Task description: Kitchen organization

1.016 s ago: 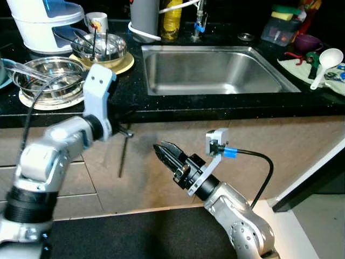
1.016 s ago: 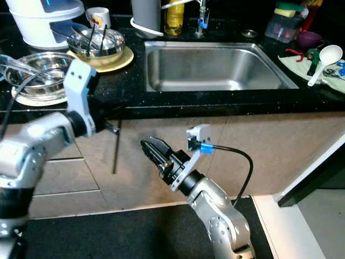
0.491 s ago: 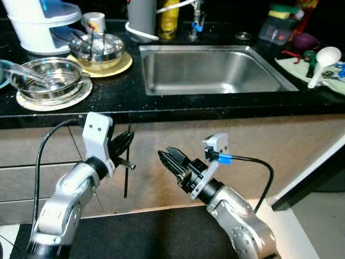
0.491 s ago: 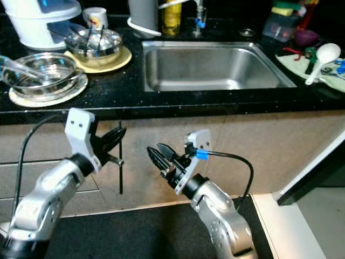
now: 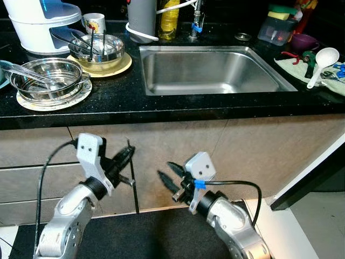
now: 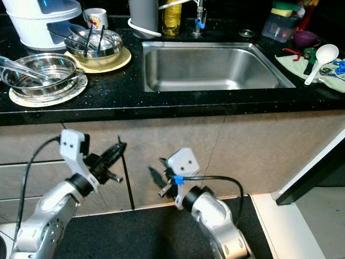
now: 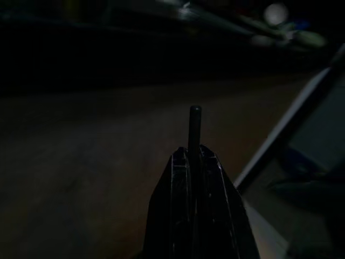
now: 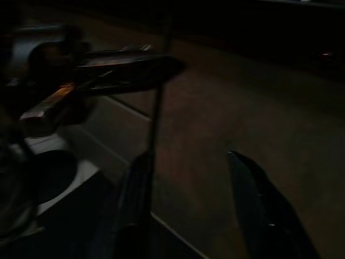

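below the black surface (image 5: 161, 105), left gripper (image 5: 125, 156) fingers pinch a thin dark utensil (image 5: 131, 183); right gripper (image 5: 171, 175) fingers spread beside it, cabinet front (image 5: 259, 145) behind.

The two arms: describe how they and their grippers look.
Both arms are silver metal with black joint rings. Each wrist carries a pale grey camera block fed by a black cable; the right one's plug has a blue band. The left gripper and the right gripper each have two long, tapered black fingers.

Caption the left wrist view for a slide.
Left gripper shut on a thin dark rod, in front of a dim cabinet front.
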`<state>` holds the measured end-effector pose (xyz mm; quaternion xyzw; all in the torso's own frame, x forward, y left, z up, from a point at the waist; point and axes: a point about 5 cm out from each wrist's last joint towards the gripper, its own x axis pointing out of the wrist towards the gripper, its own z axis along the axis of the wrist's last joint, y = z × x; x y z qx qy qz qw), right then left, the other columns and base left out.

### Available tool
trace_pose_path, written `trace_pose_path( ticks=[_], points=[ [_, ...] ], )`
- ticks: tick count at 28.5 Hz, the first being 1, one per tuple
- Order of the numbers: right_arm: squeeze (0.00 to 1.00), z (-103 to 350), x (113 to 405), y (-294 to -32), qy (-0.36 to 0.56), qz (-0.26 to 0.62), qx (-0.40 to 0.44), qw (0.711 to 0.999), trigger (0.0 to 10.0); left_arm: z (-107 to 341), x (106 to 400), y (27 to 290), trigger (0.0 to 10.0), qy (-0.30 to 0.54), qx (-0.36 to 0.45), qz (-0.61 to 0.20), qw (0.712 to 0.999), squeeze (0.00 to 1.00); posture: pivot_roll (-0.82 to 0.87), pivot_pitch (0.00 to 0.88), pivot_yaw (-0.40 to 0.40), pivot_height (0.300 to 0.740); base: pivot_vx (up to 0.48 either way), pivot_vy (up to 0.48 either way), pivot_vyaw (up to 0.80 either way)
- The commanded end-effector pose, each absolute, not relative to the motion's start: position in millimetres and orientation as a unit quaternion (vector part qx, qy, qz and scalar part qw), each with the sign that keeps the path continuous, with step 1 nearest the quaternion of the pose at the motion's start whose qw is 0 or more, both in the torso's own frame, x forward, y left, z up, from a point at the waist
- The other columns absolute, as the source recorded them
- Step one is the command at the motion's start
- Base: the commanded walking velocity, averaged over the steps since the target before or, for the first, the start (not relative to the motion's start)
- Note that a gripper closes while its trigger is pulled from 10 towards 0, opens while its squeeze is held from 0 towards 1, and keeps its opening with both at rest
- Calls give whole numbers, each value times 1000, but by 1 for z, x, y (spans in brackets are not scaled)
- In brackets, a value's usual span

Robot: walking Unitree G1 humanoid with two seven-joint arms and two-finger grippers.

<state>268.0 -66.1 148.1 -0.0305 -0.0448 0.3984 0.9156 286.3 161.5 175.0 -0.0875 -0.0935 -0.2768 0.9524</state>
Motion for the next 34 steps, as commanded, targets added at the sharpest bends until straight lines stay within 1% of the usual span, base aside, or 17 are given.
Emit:
trace_pose_path(
  ticks=[1,4,5,6,10,11,12,13,14,15,18,23,25,26,30,34],
  points=[
    [1000,143,263,-65,-30,411,-20,911,10000,175,284,160,0,-100,-92,-299,945,0,-95,158,-64,740,0,0,0],
    [1000,143,261,-62,-30,424,-5,905,10000,175,283,156,0,-103,-96,-313,939,0,-96,157,-64,740,0,0,0],
    [1000,144,257,-58,-25,445,23,895,10000,176,285,155,0,-115,-105,-306,939,0,-99,156,-63,740,0,0,0],
    [1000,145,255,-57,-23,452,37,891,10000,176,285,154,0,-120,-109,-301,940,0,-99,156,-63,740,0,0,0],
    [1000,148,252,-53,-13,472,60,880,10000,178,288,153,0,-135,-120,-295,938,0,-103,158,-61,740,0,0,0],
    [1000,148,252,-53,-12,472,61,879,10000,180,289,153,0,-140,-126,-293,937,0,-103,162,-61,740,0,0,0],
    [1000,148,254,-53,-10,460,71,885,10000,183,291,154,0,-146,-139,-285,937,0,-103,162,-61,740,0,0,0],
    [851,148,257,-54,-5,449,79,890,10000,185,292,153,0,-152,-152,-279,936,0,-100,165,-57,740,0,0,0],
    [851,147,259,-54,-1,441,85,894,10000,187,293,153,0,-156,-160,-274,935,0,-100,165,-57,740,0,0,0],
    [0,147,260,-54,3,439,93,893,10000,189,294,152,0,-160,-168,-272,934,0,-100,167,-55,740,0,0,0],
    [0,145,259,-54,6,445,93,891,10000,191,294,150,0,-165,-174,-276,931,0,-100,168,-54,740,0,0,0],
    [0,142,260,-54,10,441,61,895,10000,194,293,148,0,-172,-194,-283,923,0,-101,169,-52,740,0,0,0],
    [0,140,262,-55,5,433,36,901,10000,198,293,148,0,-175,-209,-288,918,0,-100,168,-51,740,0,0,0],
    [0,140,262,-55,5,433,36,901,10000,198,293,148,0,-175,-209,-288,918,0,-100,168,-51,740,0,0,0],
    [0,134,266,-55,-7,419,-42,907,10000,203,292,147,0,-171,-250,-304,903,0,-96,167,-53,740,0,0,0],
    [0,135,268,-55,-12,410,-51,911,10000,203,291,146,0,-165,-260,-317,897,0,-95,166,-53,740,0,0,0]
  ],
)
